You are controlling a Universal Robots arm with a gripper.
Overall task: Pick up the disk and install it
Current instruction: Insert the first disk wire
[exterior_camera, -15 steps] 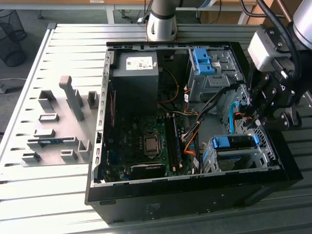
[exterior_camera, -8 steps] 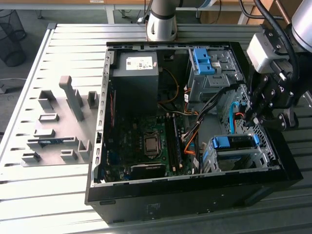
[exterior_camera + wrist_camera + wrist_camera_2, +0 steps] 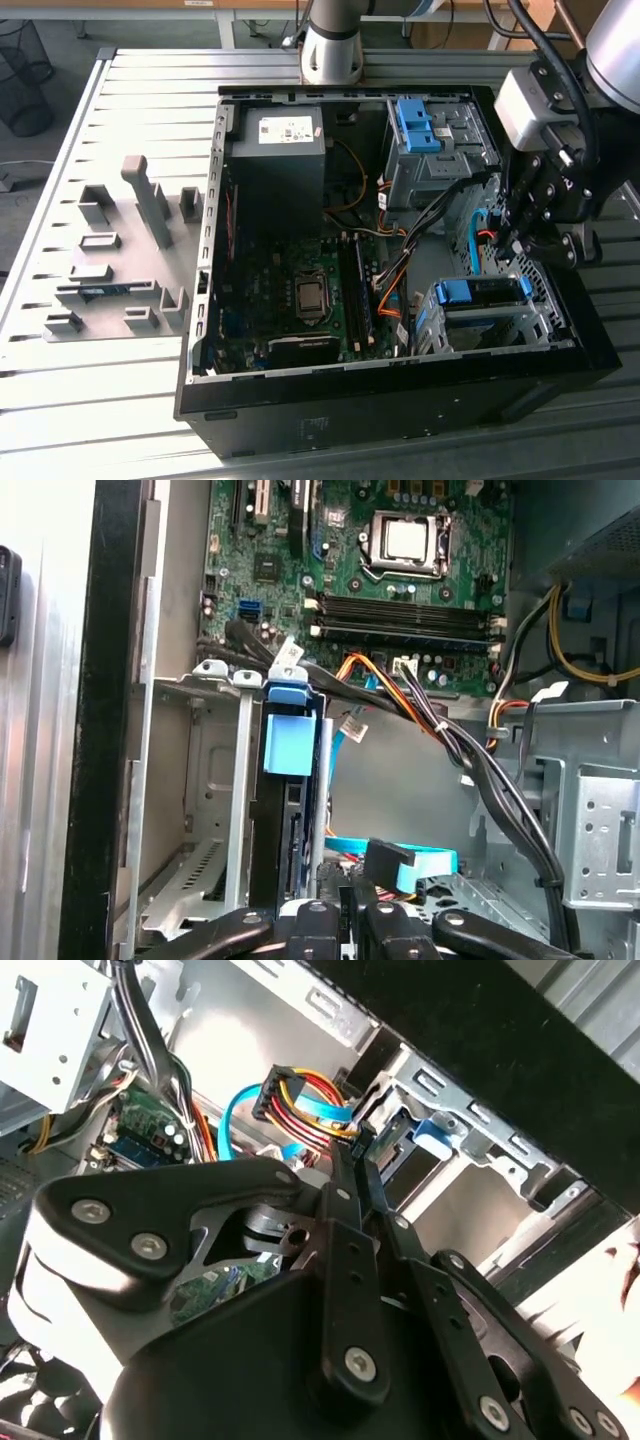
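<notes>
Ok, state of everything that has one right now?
Computer case: side open, lying flat.
Disk: seated in the lower drive cage, blue carrier showing.
Gripper: fingers together, holding a cable, beside the disk's cage.
Upper drive cage: blue bracket in place.
CPU socket: no cooler fitted.

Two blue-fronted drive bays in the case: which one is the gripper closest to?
The near bay, at the case's front corner on the exterior view's right. The gripper hangs just above it; the other bay sits farther back, beside the black box.
</notes>
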